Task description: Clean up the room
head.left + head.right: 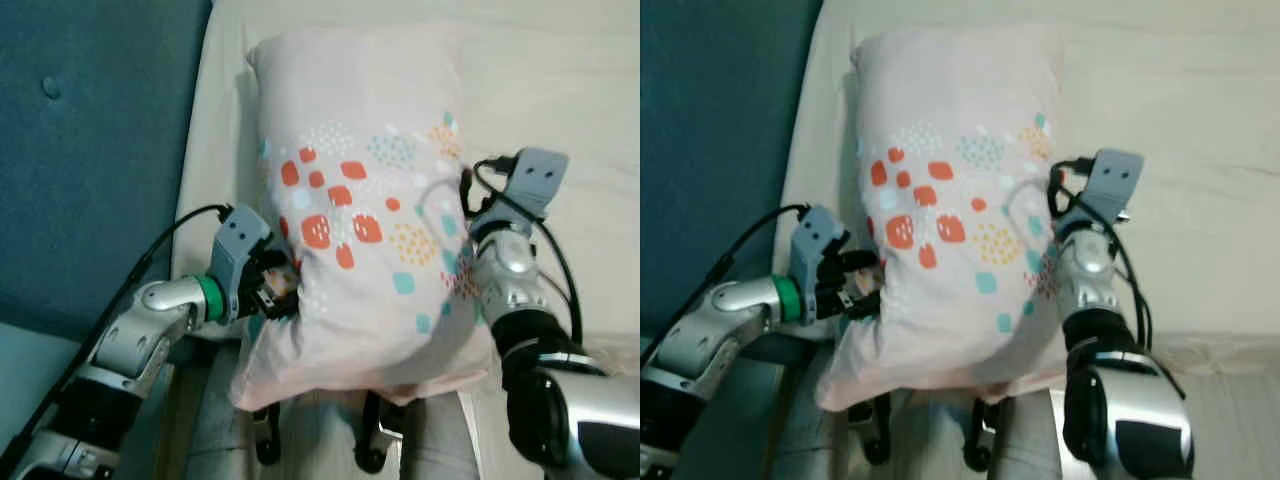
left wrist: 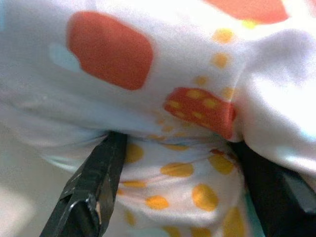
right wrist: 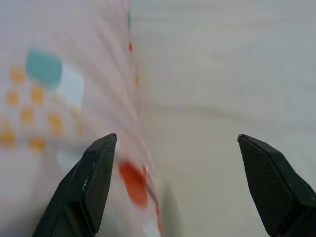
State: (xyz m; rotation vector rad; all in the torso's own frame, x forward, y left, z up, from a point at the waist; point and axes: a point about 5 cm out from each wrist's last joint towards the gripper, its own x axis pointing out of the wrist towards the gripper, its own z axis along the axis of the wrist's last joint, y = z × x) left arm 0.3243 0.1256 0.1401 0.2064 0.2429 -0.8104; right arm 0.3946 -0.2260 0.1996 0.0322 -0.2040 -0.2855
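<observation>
Lying on a cream bed sheet (image 1: 590, 90), a soft, rectangular pillow (image 1: 370, 200) printed with orange and teal spots is pinched by the left pincer (image 2: 177, 163); the right pincer (image 3: 177, 182) is spread wide beside it, a blue padded headboard (image 1: 90, 150) alongside.

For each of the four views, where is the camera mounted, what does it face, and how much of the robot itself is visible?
Left eye view: head camera, looking down at the pillow on the bed; both arms flank it.
Right eye view: same scene, slightly shifted; both show the blue headboard.
Left wrist view: along the left gripper, fingers pinching pillow fabric.
Right wrist view: along the right gripper, fingers spread, one by the pillow's edge, bed beyond.
</observation>
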